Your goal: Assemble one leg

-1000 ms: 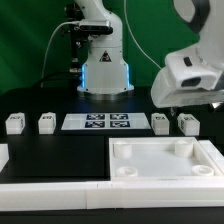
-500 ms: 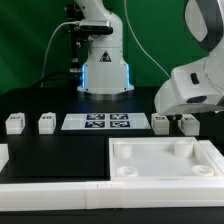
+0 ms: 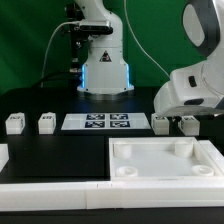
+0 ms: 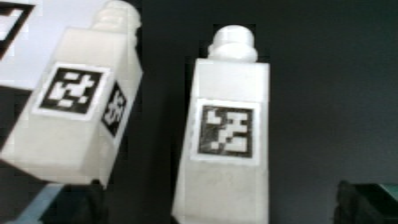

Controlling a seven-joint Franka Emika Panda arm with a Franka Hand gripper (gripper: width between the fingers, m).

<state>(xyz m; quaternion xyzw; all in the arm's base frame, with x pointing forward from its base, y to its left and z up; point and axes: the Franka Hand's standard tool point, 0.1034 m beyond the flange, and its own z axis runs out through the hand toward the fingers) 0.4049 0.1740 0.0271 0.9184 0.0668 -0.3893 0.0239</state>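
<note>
Several small white legs with square tags stand on the black table. In the exterior view two are at the left (image 3: 14, 123) (image 3: 46, 122) and two at the right (image 3: 160, 123) (image 3: 188, 123). My gripper (image 3: 173, 118) hangs low over the right pair, its fingers mostly hidden under the white hand. In the wrist view the gripper (image 4: 217, 205) is open, with one dark fingertip (image 4: 63, 205) on each side of one leg (image 4: 226, 125). Gaps show on both sides of that leg. The other right leg (image 4: 80, 100) lies beside it, outside the jaws.
The big flat white square top (image 3: 165, 160) with round corner sockets lies at the front right. The marker board (image 3: 97, 122) lies between the two pairs of legs. A white rail (image 3: 50, 188) runs along the front edge. The robot base (image 3: 104, 70) stands behind.
The arm has come down onto the right pair of legs. In the last half second it has barely moved.
</note>
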